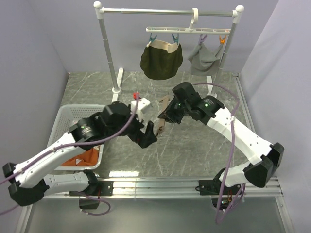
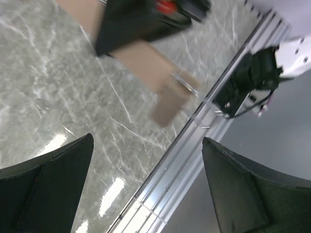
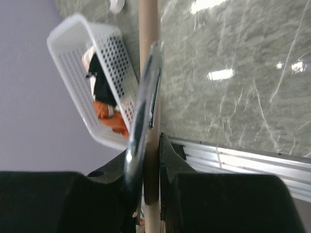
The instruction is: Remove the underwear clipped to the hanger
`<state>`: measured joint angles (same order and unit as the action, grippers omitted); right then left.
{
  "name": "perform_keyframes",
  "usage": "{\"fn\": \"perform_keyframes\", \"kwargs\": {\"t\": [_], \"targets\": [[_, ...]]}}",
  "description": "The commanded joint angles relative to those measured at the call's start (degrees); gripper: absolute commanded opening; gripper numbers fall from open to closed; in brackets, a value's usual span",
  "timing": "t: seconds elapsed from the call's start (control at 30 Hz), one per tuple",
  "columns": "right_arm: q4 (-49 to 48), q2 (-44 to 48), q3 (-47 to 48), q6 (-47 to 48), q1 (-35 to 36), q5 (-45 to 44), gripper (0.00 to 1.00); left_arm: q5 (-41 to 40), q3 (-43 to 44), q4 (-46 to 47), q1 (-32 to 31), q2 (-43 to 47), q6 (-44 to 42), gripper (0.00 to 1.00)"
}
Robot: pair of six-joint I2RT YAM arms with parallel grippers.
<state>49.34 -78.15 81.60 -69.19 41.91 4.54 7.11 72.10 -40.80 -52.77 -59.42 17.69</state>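
- grey marble worktop [image 1: 194,145], lilac walls [image 1: 39,48]
- dark olive briefs [image 1: 161,60] and light grey briefs [image 1: 204,58] clipped to white plastic hanger [image 1: 187,30] at the back
- right pincer [image 1: 163,120] clamps tan strip with metal fittings [image 3: 148,24] mid-worktop; left pincer [image 2: 146,141] gapes wide

You are looking past your left gripper [image 2: 146,141], its two dark fingers [image 2: 48,189] standing wide apart over the grey marbled table [image 2: 48,82]. A blurred tan strip [image 2: 146,60] is reaching out from under a dark blurred shape [image 2: 131,24], towards the silver rail [image 2: 184,155] and a black-and-white arm mount [image 2: 257,73]
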Motion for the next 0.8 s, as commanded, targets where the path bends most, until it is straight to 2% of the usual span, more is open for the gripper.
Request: {"fn": "perform_keyframes", "kwargs": {"t": [0.0, 0.03, 0.2, 0.4, 0.53, 0.77], "targets": [[5.1, -2.8, 5.3, -4.9, 0.5, -6.5, 0.0, -6.9, 4.0, 1.6, -5.2, -1.7, -0.4, 0.99], [5.2, -3.3, 5.6, -5.5, 0.5, -6.0, 0.0, -6.9, 4.5, 1.7, -6.4, -2.3, -0.6, 1.0], [3.8, -5.1, 5.0, -6.5, 0.5, -4.8, 0.0, -17.7, 7.9, -0.1, -13.3, -6.5, -1.7, 1.0], [3.0, -5.5, 5.1, -7.2, 0.5, -3.5, 0.0, -26.4, 9.6, -1.1, -15.9, -10.5, -1.7, 0.99], [3.0, -5.8, 6.0, -7.5, 0.6, -3.0, 0.0, -36.8, 11.2, -5.5, -17.6, -14.6, -0.8, 1.0], [1.6, -6.5, 6.4, -7.9, 0.7, -1.0, 0.0, -38.4, 11.7, -3.9, -17.8, -16.5, -2.0, 0.99]]}}
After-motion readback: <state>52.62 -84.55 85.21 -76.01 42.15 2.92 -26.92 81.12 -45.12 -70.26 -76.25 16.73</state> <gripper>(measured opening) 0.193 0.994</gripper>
